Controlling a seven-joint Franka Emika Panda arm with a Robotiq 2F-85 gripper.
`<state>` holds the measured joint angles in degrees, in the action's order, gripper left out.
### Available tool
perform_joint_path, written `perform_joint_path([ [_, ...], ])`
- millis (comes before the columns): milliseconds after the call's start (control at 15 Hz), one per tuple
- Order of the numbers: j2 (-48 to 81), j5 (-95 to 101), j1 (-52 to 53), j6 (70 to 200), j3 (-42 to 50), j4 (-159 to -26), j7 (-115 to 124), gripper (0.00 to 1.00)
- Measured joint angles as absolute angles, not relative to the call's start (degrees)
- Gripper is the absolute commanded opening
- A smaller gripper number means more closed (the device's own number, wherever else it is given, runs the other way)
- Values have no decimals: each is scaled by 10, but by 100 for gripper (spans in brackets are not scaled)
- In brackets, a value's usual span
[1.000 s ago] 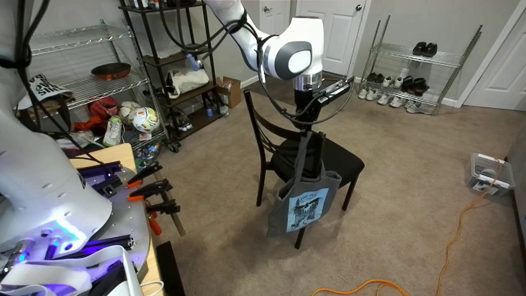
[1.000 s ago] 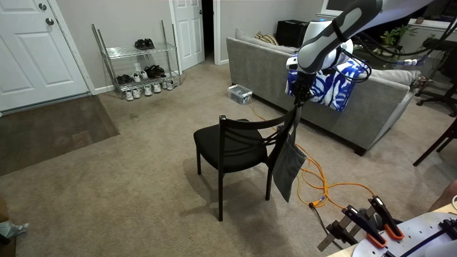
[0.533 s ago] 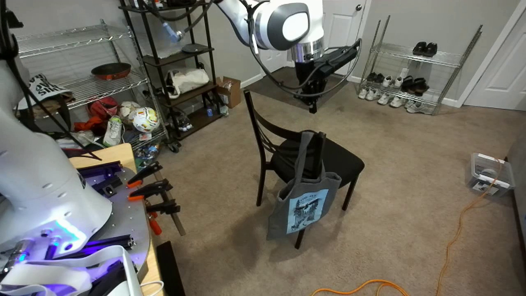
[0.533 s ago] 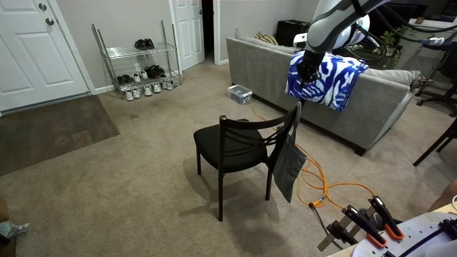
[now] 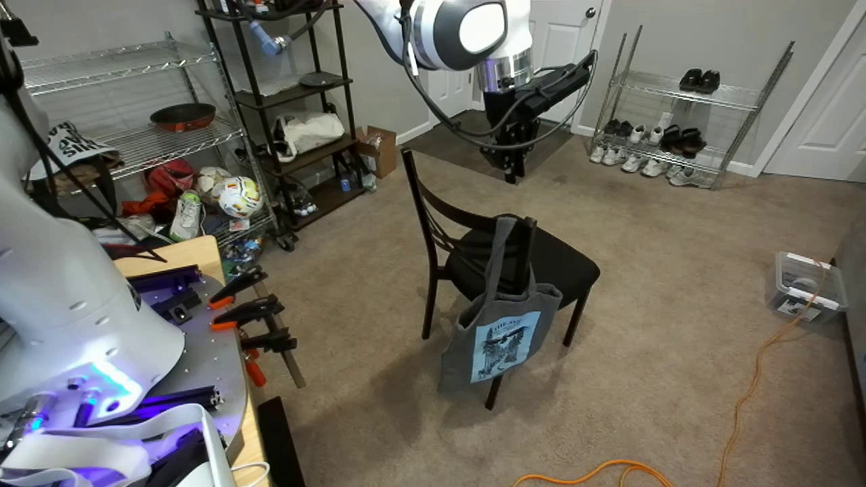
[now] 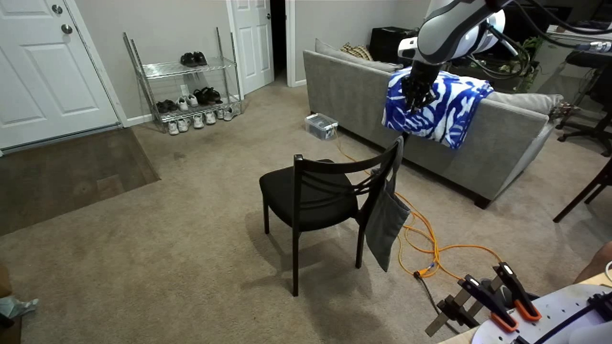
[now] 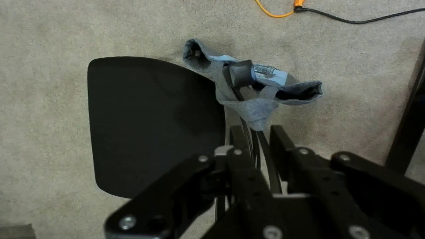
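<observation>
Your arm rises from its base on the light wood desk and runs out of the top of the exterior view there. In both exterior views the forearm slopes down to the wrist, bent so that your hand points down toward the carpet, close to vertical. A black cable bows in a wide loop around it. Your hand is released: in the wrist view the two fingers stand apart, with only background showing through the gap.

It hangs in the air above the backrest of the black chair, clear of it. The gray tote bag hangs there by its strap, looped over the top of the backrest post that is on the right in both exterior views. Seen from your wrist, the strap's loop lies below the fingertips, and the bag's mouth gapes on both sides of the post.
</observation>
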<state>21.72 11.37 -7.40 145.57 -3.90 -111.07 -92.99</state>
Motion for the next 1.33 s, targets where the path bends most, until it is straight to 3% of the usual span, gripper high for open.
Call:
perform_joint_path([
  [467,283,101,-75,1451,-40,-1104,-930,100],
  [1000,321,101,-75,1449,-40,-1081,-933,99],
  [1067,326,101,-75,1447,-40,-1078,-935,95],
  [1133,332,101,-75,1444,-41,-1072,-937,73],
  [1333,351,101,-75,1437,-42,-1056,-944,64],
])
